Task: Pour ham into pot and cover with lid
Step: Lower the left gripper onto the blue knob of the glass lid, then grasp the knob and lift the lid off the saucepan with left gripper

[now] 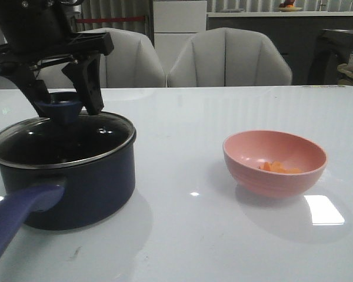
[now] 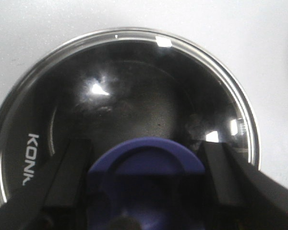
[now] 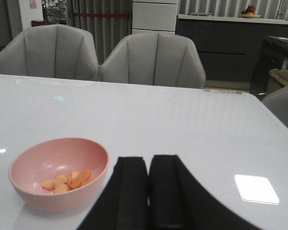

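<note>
At near left of the table (image 1: pixel 182 247), the lid (image 1: pixel 100 134) sits on the pot (image 1: pixel 88 188), blue knob (image 1: pixel 59 108) between the left gripper (image 1: pixel 63 106) fingers, which flank it, spread; contact unclear. Pot handle (image 1: pixel 17 214) points toward the near-left edge. Ham (image 1: pixel 279 168) lies in the pink bowl (image 1: pixel 275 161), right of the pot, well apart, bare tabletop between and around. Right gripper (image 3: pixel 148 191) fingers pressed together, holding nothing, just right of the bowl. Two grey chairs (image 1: pixel 229 59) stand at the far edge.
</note>
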Available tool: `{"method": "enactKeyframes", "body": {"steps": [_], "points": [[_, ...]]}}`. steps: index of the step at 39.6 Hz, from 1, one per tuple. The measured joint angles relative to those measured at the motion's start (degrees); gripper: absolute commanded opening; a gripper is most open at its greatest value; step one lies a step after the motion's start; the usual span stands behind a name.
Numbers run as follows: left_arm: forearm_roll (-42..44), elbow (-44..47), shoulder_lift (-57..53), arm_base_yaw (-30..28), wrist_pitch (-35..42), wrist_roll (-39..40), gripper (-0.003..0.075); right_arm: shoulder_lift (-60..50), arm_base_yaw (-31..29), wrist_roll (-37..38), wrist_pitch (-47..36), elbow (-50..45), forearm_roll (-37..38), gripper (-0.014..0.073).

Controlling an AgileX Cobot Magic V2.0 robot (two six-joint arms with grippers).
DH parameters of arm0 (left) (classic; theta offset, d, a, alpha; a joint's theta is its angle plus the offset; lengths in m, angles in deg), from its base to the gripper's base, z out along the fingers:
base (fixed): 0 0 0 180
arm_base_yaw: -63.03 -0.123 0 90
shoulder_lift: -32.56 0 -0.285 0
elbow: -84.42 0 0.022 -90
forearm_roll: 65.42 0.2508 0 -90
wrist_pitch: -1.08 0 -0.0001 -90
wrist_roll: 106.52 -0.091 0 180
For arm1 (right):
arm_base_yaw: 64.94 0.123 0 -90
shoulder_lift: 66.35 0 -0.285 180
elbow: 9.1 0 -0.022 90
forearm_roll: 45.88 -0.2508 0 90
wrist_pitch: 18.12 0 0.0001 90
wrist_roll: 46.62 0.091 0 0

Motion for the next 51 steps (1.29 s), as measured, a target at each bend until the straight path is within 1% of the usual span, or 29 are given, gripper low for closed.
{"method": "enactKeyframes", "body": {"steps": [4,27,37,45,51], "points": [[0.0,-0.12,0.0,0.0,0.0,0.1,0.0185,0.0,0.0,0.0,0.0,0.0,0.0,0.0147],[0.74,-1.57,0.0,0.0,-1.46,-0.22,0.0185,0.0,0.0,0.0,0.0,0.0,0.0,0.0147],[0.84,-1.71,-2.06,-0.21,-2.11,-1.39,0.0185,0.0,0.0,0.0,0.0,0.0,0.0,0.0147],[0.84,-1.71,-4.47,-3.09,-2.62,-2.49,0.0185,0.0,0.0,0.0,0.0,0.0,0.0,0.0147],[1.25,-1.71,-6.63,-7.28,-4.1,-4.37,0.0185,0.0,0.0,0.0,0.0,0.0,0.0,0.0147]]}}
